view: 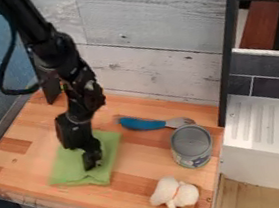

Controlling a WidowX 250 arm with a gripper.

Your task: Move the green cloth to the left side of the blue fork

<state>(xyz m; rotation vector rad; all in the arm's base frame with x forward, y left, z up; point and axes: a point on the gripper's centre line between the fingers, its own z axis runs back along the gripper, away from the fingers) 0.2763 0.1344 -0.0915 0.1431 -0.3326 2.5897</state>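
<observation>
The black gripper [92, 161] hangs down over the middle of the green cloth [80, 175], and its lower end covers part of it. Whether the gripper touches or holds the cloth cannot be told. The cloth lies flat on the wooden tabletop, below and left of the blue fork [141, 124]. The fork lies with its blue handle to the left and its metal head to the right, close to a can.
A grey-topped can [191, 143] stands at the right of the wooden table [21, 128]. A white plush toy [174, 193] lies near the front right edge. Behind is a plank wall; a blue-grey panel borders the left. A white sink unit [268, 126] is at the right.
</observation>
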